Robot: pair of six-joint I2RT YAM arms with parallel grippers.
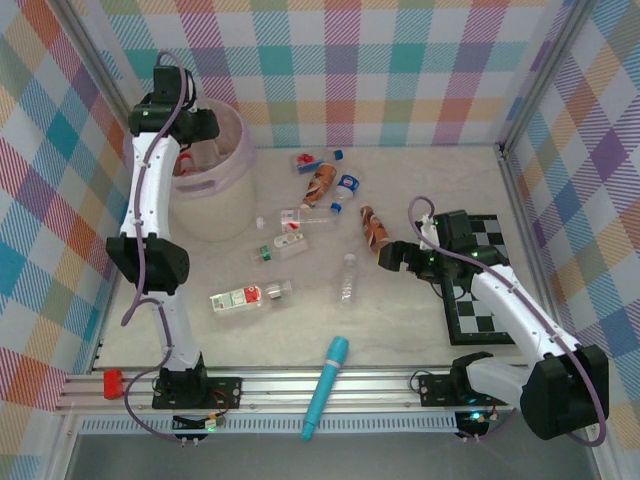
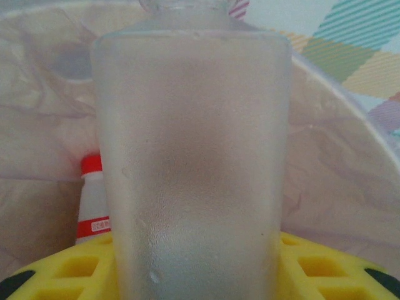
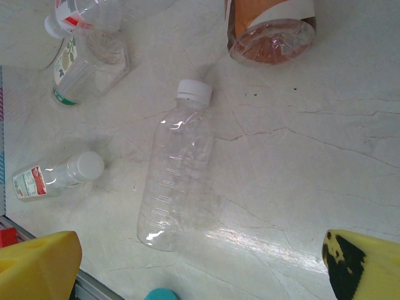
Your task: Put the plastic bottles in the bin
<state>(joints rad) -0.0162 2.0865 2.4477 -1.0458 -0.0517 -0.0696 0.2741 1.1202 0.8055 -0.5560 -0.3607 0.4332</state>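
Hidden: the frosted bottle [image 2: 194,169] blocks most of the bin [image 2: 337,162] from us, and its cap is cut off at the top edge.
Left gripper [image 1: 188,150]: pinching the frosted bottle between yellow fingers [image 2: 56,272], over the bin.
Bin contents: we see one red-capped bottle [image 2: 94,200], half covered.
Right gripper [image 3: 200,269]: spread wide above a clear bottle [image 3: 175,175] lying on the table [image 3: 300,175].
Other bottles [image 1: 250,296]: scattered on the table; we cannot read the labels.

Frosted plastic bottle [image 2: 187,175]; translucent plastic bin [image 2: 340,162]; glossy marbled table [image 3: 300,187].
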